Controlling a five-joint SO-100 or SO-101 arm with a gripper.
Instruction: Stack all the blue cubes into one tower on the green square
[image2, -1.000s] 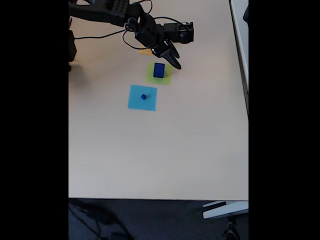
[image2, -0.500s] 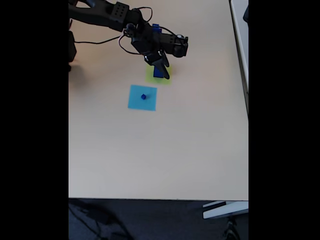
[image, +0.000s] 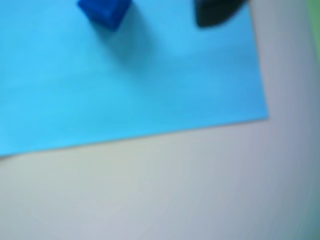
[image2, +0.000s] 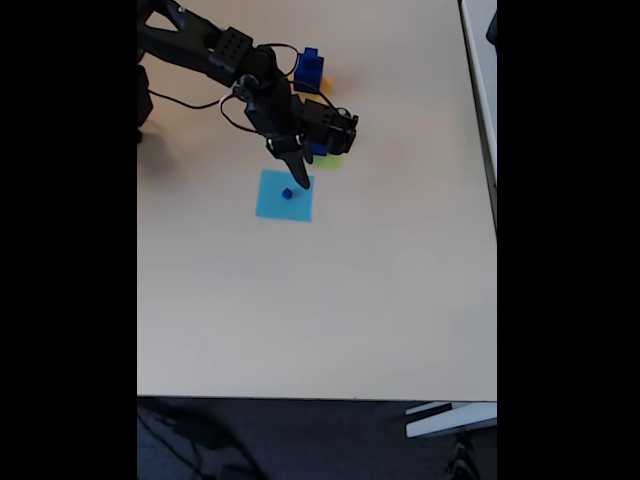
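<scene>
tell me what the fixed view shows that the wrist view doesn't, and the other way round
The fixed view alone takes in the whole table, the arm with its gripper reaching down over the light blue square, a blue cube on the orange-yellow square, and an edge of the green square past the arm. The wrist view alone gives a close, blurred look at the tiny cube's faces and a dark fingertip beside it. Both show the tiny cube sitting on the light blue square, with bare table around it.

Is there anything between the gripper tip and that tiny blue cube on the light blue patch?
No. In the wrist view, only bare light blue square separates the gripper from the tiny blue cube.
</scene>
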